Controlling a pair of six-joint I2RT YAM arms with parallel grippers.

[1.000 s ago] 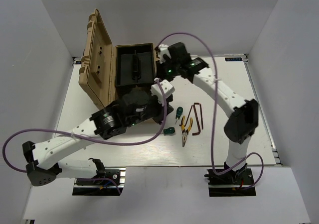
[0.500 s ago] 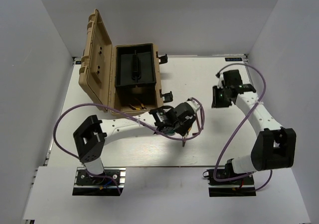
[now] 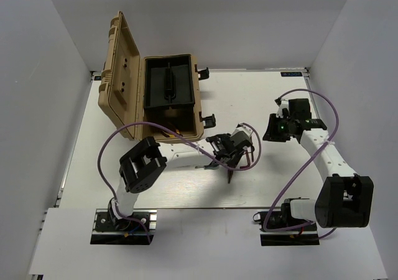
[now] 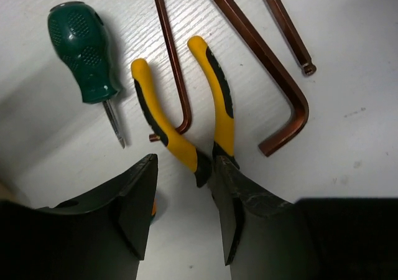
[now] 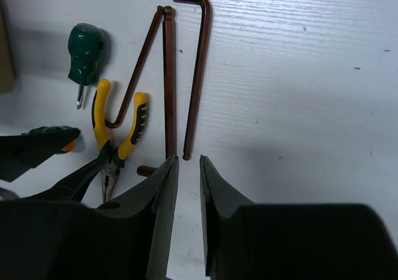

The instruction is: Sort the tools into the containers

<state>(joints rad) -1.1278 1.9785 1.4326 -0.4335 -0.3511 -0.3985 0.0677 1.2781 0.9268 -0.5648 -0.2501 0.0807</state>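
Yellow-handled pliers [image 4: 224, 118] lie on the worktop [image 4: 348, 124], handles toward 12 o'clock, with the joint inside the half-open, still empty left tool [image 4: 184, 168]. We judge that arm nearer. Our right tool [image 5: 188, 162], narrowly parted and empty, has hex keys [image 5: 198, 74] at 12 o'clock.

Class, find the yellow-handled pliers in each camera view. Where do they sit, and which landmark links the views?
Top external: pliers just below centre, mostly hidden under the left gripper.
Left wrist: centre, hinge between the gripper's jaws.
Right wrist: lower left.
Shared landmark: dark-red hex keys beside them.
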